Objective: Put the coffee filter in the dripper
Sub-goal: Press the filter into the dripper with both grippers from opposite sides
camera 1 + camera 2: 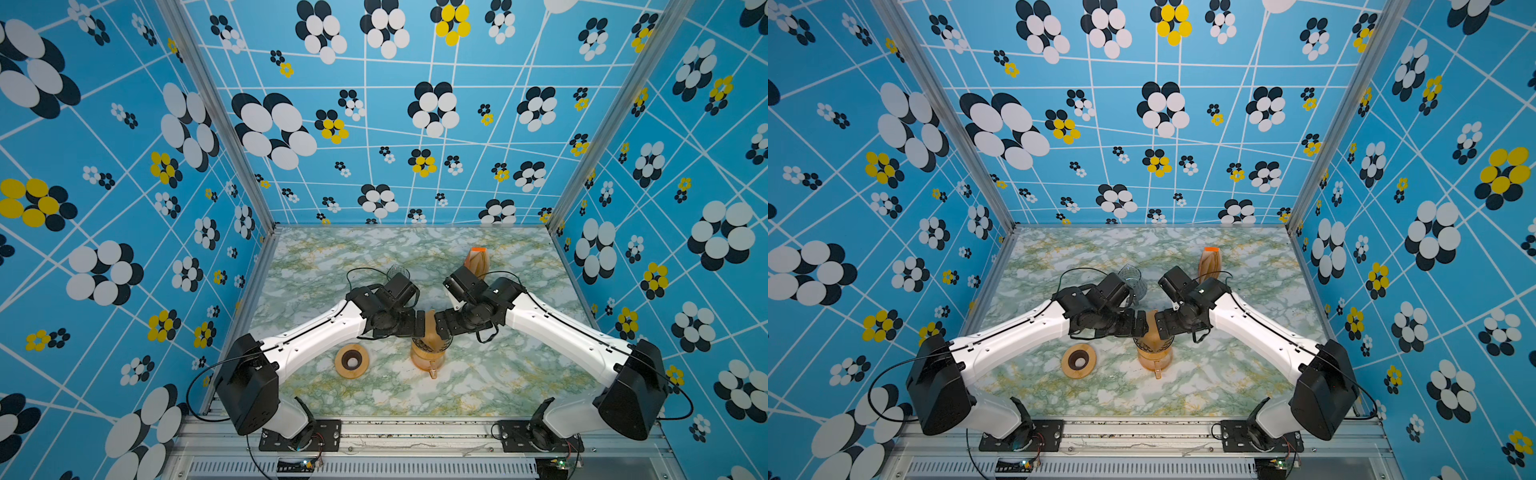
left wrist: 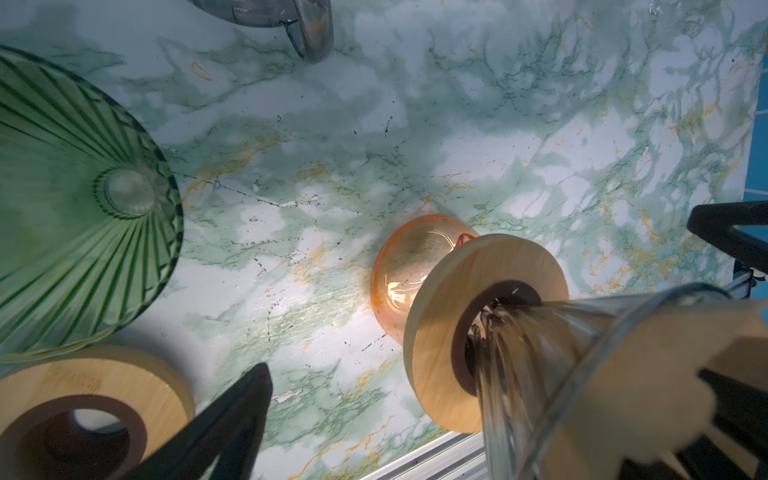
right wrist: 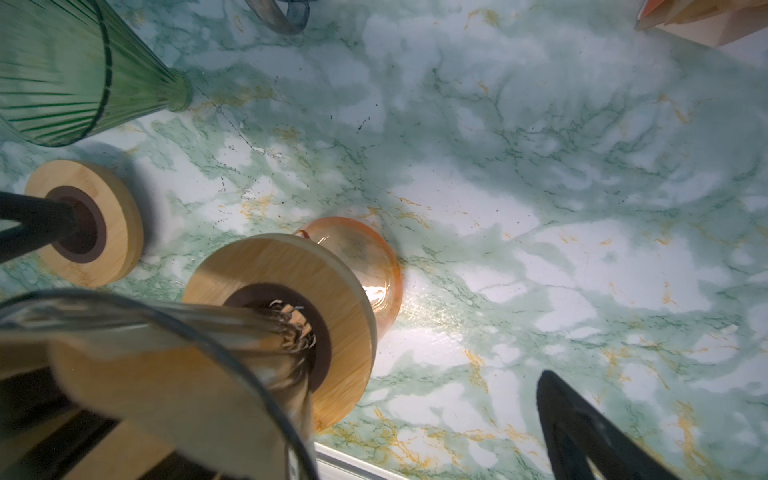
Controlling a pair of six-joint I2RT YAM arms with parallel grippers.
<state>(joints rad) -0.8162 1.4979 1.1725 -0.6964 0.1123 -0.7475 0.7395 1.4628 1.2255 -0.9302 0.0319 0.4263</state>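
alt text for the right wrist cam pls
A clear glass dripper with a brown paper filter in it sits in a wooden ring on top of an orange glass carafe, seen close up over a green-veined marble table. A second wooden ring and a green ribbed glass cone are nearby, and a black gripper finger shows at the edge.

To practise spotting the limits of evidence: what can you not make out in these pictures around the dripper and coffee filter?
Coffee filter: in both top views, only partly visible between left arm and right arm; its seating is unclear.
Dripper: blurred and cut off by the frame edge in both wrist views.
Green glass: likewise cut off in both wrist views.
Filter stack: only a corner shows in the right wrist view.
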